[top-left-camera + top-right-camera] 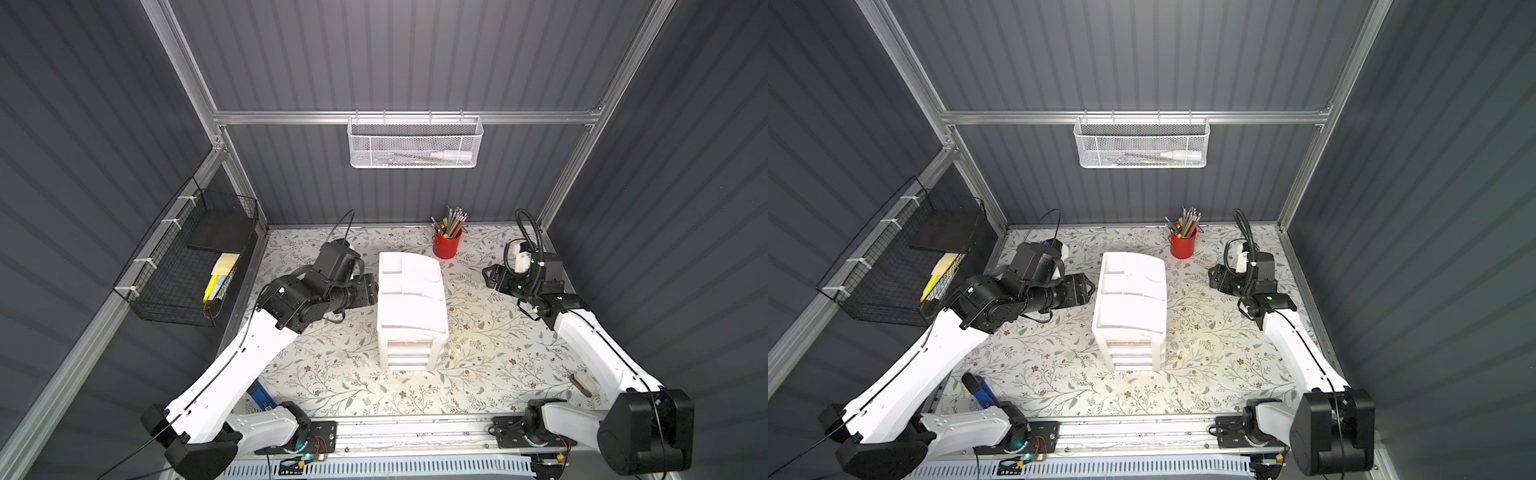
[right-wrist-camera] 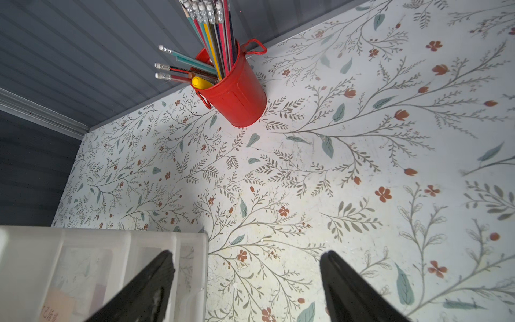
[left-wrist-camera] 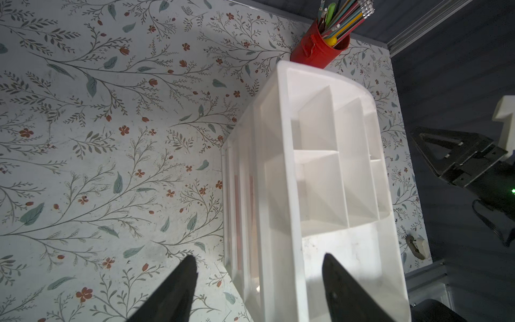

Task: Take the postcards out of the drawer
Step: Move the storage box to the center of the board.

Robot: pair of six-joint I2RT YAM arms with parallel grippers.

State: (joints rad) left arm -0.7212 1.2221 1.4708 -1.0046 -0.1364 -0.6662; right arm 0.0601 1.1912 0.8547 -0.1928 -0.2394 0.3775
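A white plastic drawer unit (image 1: 411, 307) stands mid-table with all its drawers pushed in. The postcards lie inside: a pale peach card with red characters (image 2: 55, 304) shows through the translucent wall in the right wrist view, and reddish strips (image 3: 252, 195) show through the side in the left wrist view. My left gripper (image 1: 376, 286) (image 3: 259, 262) is open at the unit's left side, its fingers both just left of the top rim. My right gripper (image 1: 486, 274) (image 2: 246, 256) hangs open to the right of the unit, clear of it, with nothing between its fingers.
A red cup of pencils (image 1: 446, 245) stands behind the unit. A white mesh basket (image 1: 415, 143) hangs on the back rail and a black wire basket (image 1: 187, 266) with yellow pads on the left wall. A small beige object (image 1: 582, 382) lies front right, a blue tool (image 1: 982, 388) front left.
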